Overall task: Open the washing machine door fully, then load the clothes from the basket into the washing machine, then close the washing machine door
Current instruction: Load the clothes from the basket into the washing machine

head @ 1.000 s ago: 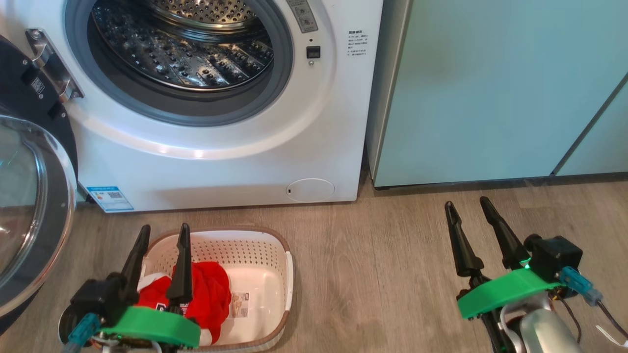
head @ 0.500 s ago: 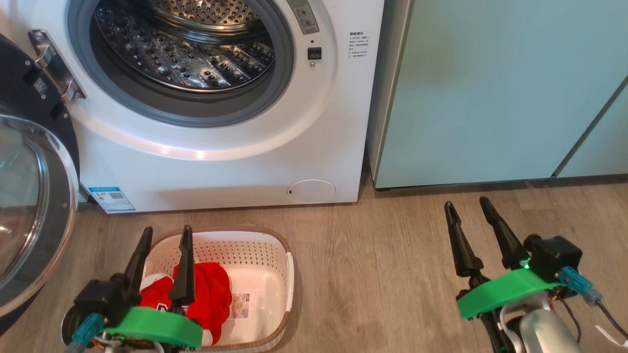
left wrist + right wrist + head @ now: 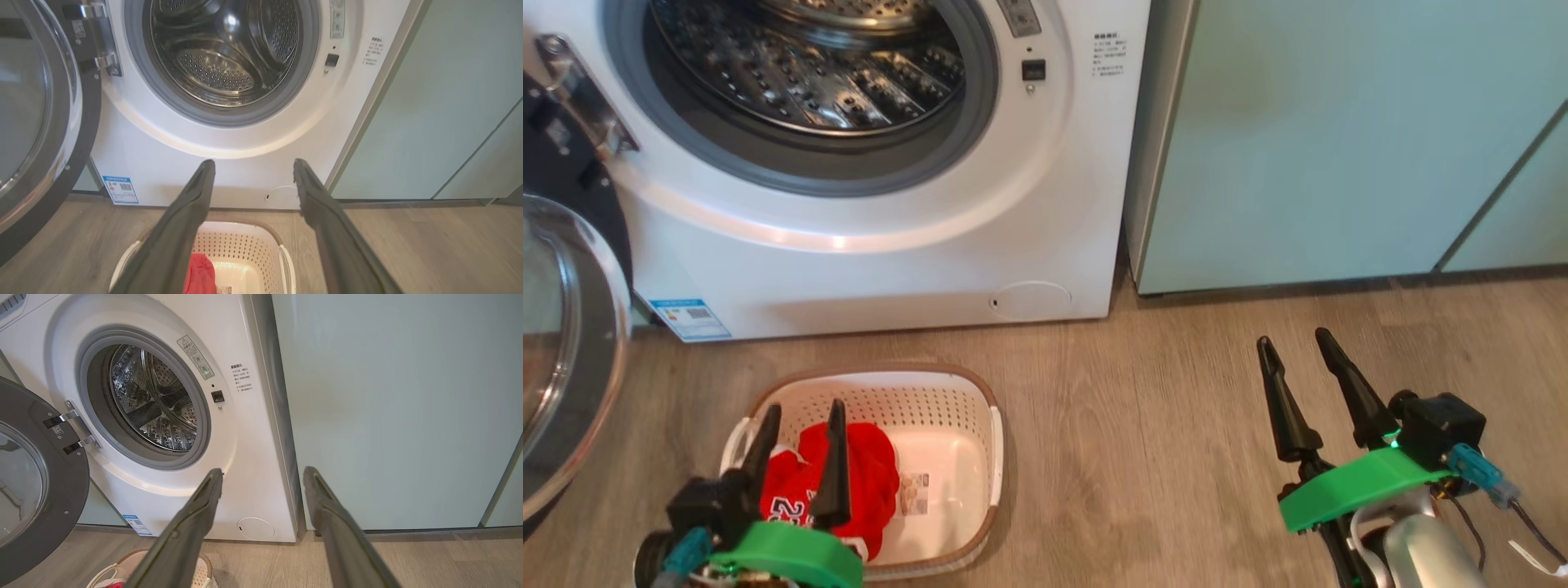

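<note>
Clothes (image 3: 862, 478), a bundled red jersey with white numerals, lie in the near left part of the basket (image 3: 931, 402). The basket's right half is bare down to a sticker on its bottom. It stands on the wood-look floor (image 3: 1143, 441) just in front of the washing machine (image 3: 890, 261), below the left part of the machine's white front. The washing machine door (image 3: 592, 367) is swung wide out to the left on its metal hinge (image 3: 580, 94), so the grey seal and the perforated steel drum (image 3: 800, 65) are exposed. A blue label (image 3: 689, 317) sits low on the left of the machine's front and a small round flap (image 3: 1029, 300) low on the right. The left gripper (image 3: 805, 407) hangs over the near left end of the basket. Its two dark fingers are spread and point toward the machine with the jersey beneath them, and there is no grip on the fabric. The right gripper (image 3: 1294, 338) is well apart to the right, over bare floor in front of the pale teal cabinet (image 3: 1298, 147). Its fingers are likewise spread and empty.
</note>
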